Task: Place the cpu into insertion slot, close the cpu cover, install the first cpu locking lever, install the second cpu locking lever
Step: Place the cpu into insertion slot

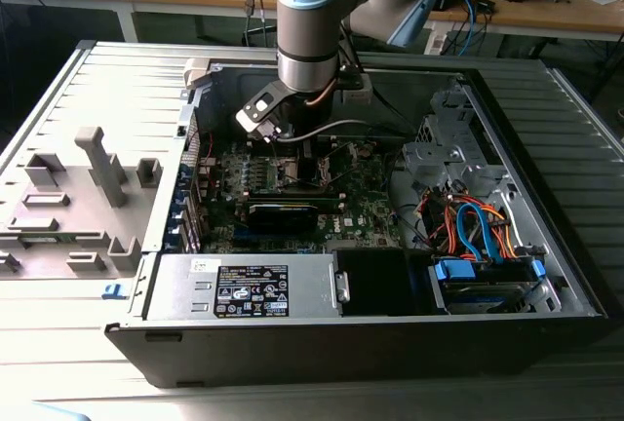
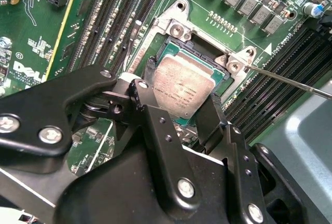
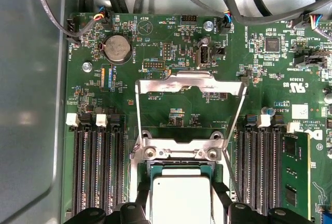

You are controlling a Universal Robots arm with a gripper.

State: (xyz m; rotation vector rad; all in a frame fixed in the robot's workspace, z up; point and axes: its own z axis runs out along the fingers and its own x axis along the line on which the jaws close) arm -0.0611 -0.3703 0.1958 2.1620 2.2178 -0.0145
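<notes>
Your end effector (image 2: 181,90) is clenched on the cpu (image 2: 182,81), fingers on two opposite edges, at the insertion slot (image 2: 205,54), upper middle of the exterior view. Keep the chip level and square to the socket rim; don't press. Its silvery-grey top looks flat. The cpu cover (image 3: 176,85) stands open.

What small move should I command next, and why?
Probably just open the gripper slightly, without lifting. In the second wrist view the cpu looks level inside the insertion slot, with the gripper clamped on two opposite edges; the cpu cover stands open in the first wrist view.
</notes>
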